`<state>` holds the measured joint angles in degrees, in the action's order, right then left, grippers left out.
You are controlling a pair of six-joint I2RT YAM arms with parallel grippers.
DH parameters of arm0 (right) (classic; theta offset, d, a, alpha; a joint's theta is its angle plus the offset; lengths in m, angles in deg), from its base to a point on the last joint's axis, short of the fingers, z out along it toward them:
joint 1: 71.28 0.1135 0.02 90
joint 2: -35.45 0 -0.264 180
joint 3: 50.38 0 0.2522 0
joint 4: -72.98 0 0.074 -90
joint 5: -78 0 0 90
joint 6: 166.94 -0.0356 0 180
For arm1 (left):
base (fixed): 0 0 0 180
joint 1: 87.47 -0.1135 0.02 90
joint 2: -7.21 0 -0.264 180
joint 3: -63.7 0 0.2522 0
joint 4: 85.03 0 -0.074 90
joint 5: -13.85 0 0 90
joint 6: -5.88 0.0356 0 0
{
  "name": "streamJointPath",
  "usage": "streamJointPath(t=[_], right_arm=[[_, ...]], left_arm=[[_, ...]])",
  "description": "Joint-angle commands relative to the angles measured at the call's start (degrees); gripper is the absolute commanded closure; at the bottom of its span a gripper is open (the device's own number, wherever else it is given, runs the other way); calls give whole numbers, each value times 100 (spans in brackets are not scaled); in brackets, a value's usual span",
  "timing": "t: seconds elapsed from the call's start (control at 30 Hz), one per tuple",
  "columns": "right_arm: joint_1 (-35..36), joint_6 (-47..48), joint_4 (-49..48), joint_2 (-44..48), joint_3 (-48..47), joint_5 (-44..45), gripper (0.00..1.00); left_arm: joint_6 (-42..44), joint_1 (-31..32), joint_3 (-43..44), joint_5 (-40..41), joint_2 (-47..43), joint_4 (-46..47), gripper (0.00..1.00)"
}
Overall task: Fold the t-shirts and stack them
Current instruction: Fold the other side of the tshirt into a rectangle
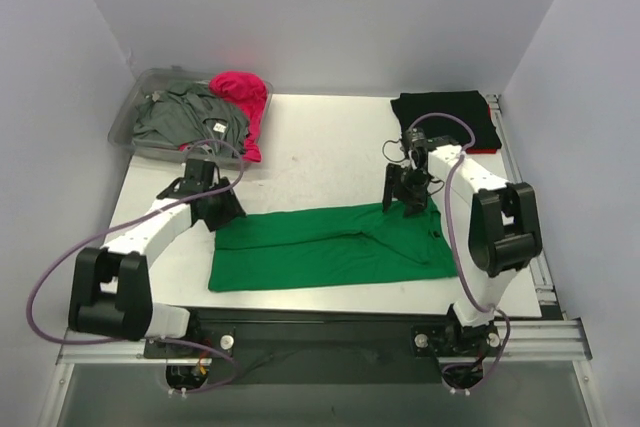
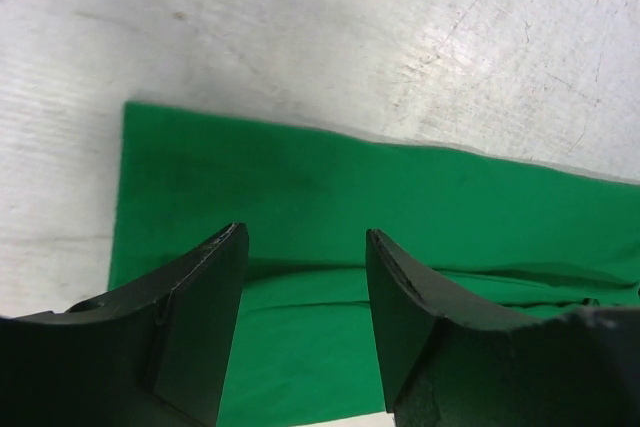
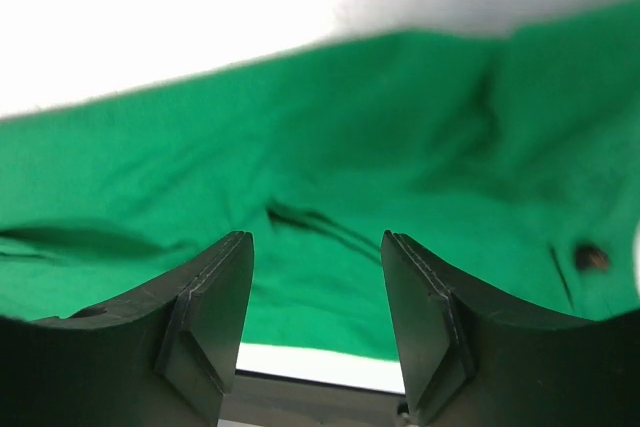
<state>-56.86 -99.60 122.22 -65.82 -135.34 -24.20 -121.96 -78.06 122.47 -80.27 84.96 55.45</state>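
The green shirt (image 1: 330,247) is lying flat along the near part of the surface (image 1: 320,152), folded into a long band running left to right, creased toward its right end. The black shirt (image 1: 447,119) is sitting folded at the far right corner. The grey shirt (image 1: 185,117) and pink shirt (image 1: 240,97) are lying crumpled in the bin (image 1: 122,132) at far left, the pink one spilling over its right edge.

White counter (image 1: 320,147), three things lying on it.
The surface is pale and scuffed with faint scratches. A green t-shirt (image 1: 330,247) lies flat along the near edge, folded into a long band running left to right, with wrinkles toward its right end. A black t-shirt (image 1: 447,119) lies folded in the far right corner, well apart from the green one. A clear plastic bin (image 1: 120,132) sits in the far left corner.
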Motion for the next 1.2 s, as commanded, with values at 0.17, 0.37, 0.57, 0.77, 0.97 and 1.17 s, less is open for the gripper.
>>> streamJointPath(t=[0.17,0.37,0.57,0.77,0.97,1.17], right_arm=[[158,24,-24,-498,-386,-405,48],[263,-11,-24,-499,-246,-467,51],[316,-20,-24,-542,-149,-519,54],[404,-37,-24,-604,-96,-528,57],[474,-46,-24,-709,-78,-485,60],[501,-28,-24,-771,-26,-458,71]], left_arm=[[155,219,464,-194,837,449,38],[172,210,429,-168,926,379,38],[190,210,385,-150,934,370,38],[216,210,359,-150,961,344,38],[234,202,333,-159,952,308,37],[286,202,306,-150,864,273,38]])
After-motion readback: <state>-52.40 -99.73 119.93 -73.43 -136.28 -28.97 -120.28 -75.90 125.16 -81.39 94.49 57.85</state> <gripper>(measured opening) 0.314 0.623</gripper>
